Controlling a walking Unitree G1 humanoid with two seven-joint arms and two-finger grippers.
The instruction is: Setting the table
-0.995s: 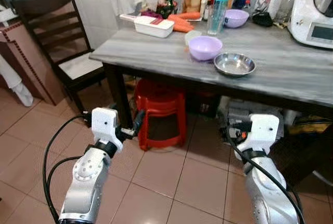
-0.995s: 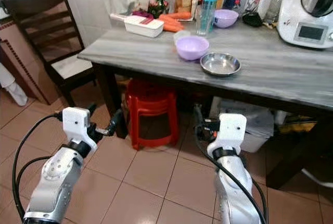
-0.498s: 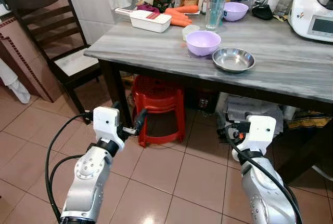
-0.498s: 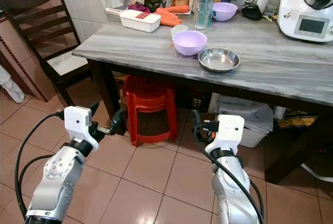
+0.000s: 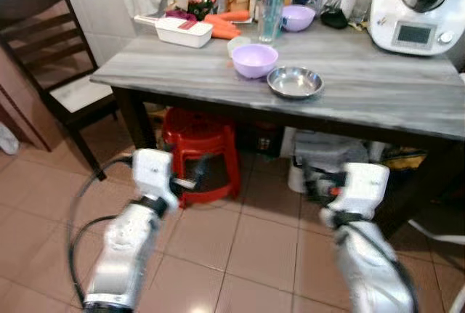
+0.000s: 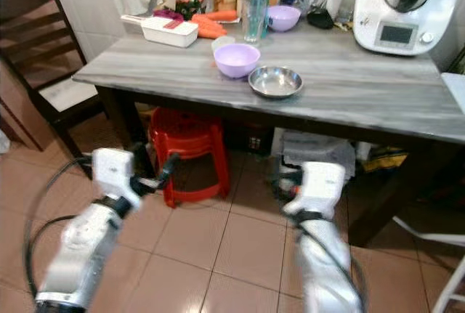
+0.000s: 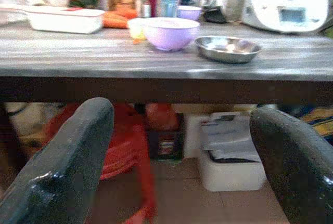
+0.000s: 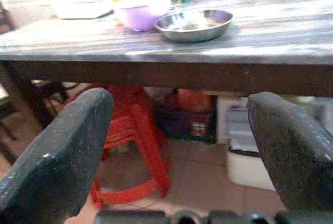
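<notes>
The task is at an early stage: nothing is held and no dish has been placed.

The left gripper [image 7: 177, 167] and right gripper [image 8: 182, 167] are both held just above tabletop height, with jaws spread wide and nothing between them.

Under the table [image 5: 378, 102] stands a red plastic stool [image 5: 200, 139]. A dark wooden chair [image 5: 51, 51] stands at the robot's left.

On the tabletop, the steel bowl [image 5: 295, 81] lies just beside the lilac bowl [image 5: 254, 59]. Farther back are a white container [image 5: 182, 32], carrots [image 5: 221, 24], a second lilac bowl [image 5: 298, 17] and a kitchen machine [image 5: 418, 8].

Compared with the earlier frames, the view has swung right; the arms hold the same pose and the dishes sit as before.
</notes>
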